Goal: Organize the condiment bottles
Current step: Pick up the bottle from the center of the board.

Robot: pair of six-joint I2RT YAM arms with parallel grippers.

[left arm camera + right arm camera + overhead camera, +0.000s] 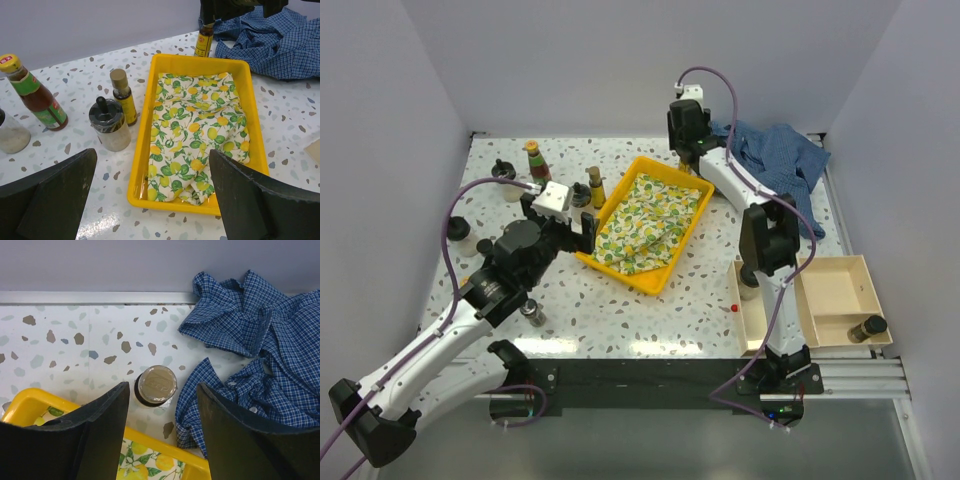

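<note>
The condiment bottles stand about the table. A red green-labelled bottle [532, 157] [35, 92], a black-lidded clear jar [582, 193] [109, 125] and a slim amber bottle [595, 185] [123, 97] stand left of the yellow tray [603, 211] [140, 150]. My left gripper [578, 222] [152, 200] is open and empty, high over the tray's near left corner. My right gripper [688, 150] [162, 440] is open, hovering above another amber bottle [203, 42] whose cap [157, 385] shows just beyond the fingertips, behind the tray.
A lemon-print cloth [645, 222] [200, 135] fills the tray. A blue checked shirt [775, 160] [250, 340] lies crumpled beside the right gripper. More jars stand at the left [503, 172], [457, 230], [531, 312]. A two-part wooden tray [840, 290] at the right holds two bottles [868, 327].
</note>
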